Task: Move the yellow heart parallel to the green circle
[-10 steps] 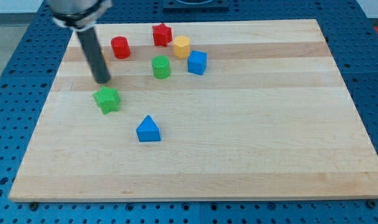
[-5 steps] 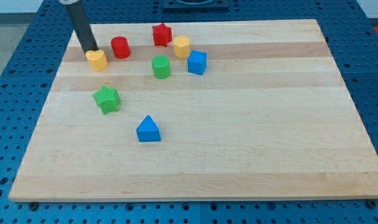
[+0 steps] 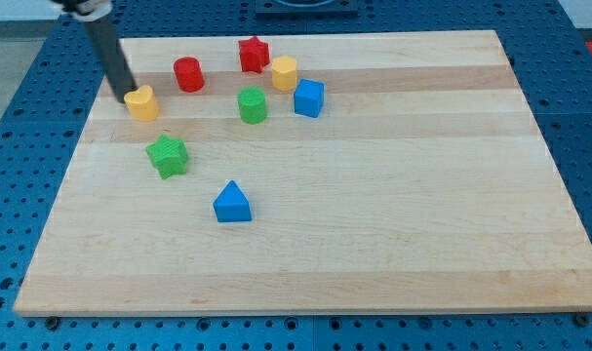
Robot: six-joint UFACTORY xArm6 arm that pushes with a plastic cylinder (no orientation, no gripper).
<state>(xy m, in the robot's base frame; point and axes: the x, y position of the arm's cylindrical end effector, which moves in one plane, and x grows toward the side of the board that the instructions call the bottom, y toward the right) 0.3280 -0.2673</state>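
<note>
Camera view: my tip [image 3: 125, 98] has shifted left, touching yellow heart [image 3: 141, 103]; no fingers visible

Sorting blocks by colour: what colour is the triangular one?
Blue: the triangular block shows clearly in the camera view.

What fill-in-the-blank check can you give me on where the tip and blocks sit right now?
1. My tip sits at the view's left edge of the yellow ____.
2. The green circle lies to the view's ____ of the yellow heart.
3. The block nearest the view's bottom is the blue ____.
4. The red star sits above the ____ hexagon.

Missing words: heart; right; triangle; yellow
</note>
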